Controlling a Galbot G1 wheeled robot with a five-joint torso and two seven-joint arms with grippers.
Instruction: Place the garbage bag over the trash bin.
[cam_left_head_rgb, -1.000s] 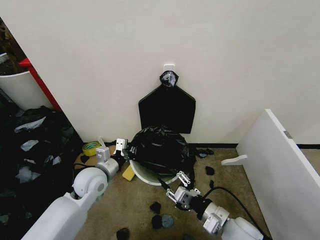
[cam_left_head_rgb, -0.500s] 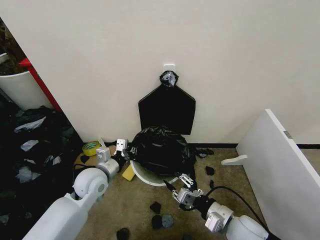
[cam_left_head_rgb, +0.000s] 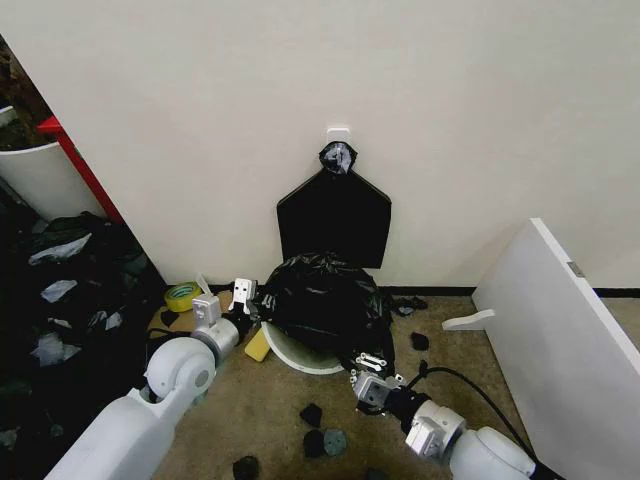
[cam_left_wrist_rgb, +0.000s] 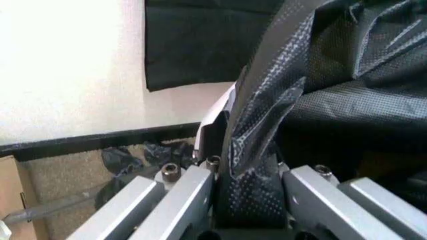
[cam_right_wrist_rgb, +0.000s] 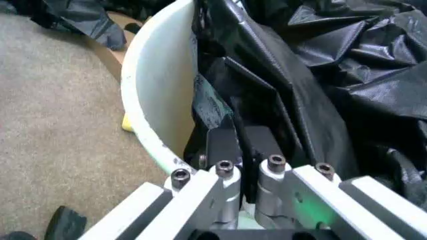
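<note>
Where its jaws clamp a fold of the glossy, wrinkled black plastic garbage bag (cam_right_wrist_rgb: 313, 75), the right gripper (cam_right_wrist_rgb: 243, 142) sits at the near rim of the round cream-white plastic trash bin (cam_right_wrist_rgb: 157, 90). The left gripper (cam_left_wrist_rgb: 243, 165) is likewise pinched on a strip of the bag (cam_left_wrist_rgb: 267, 105), at the bin's left rim (cam_left_head_rgb: 290, 352). The bag (cam_left_head_rgb: 320, 300) is heaped over the bin's mouth, on the carpet against the wall, below a flat black house-shaped bundle (cam_left_head_rgb: 333, 218).
</note>
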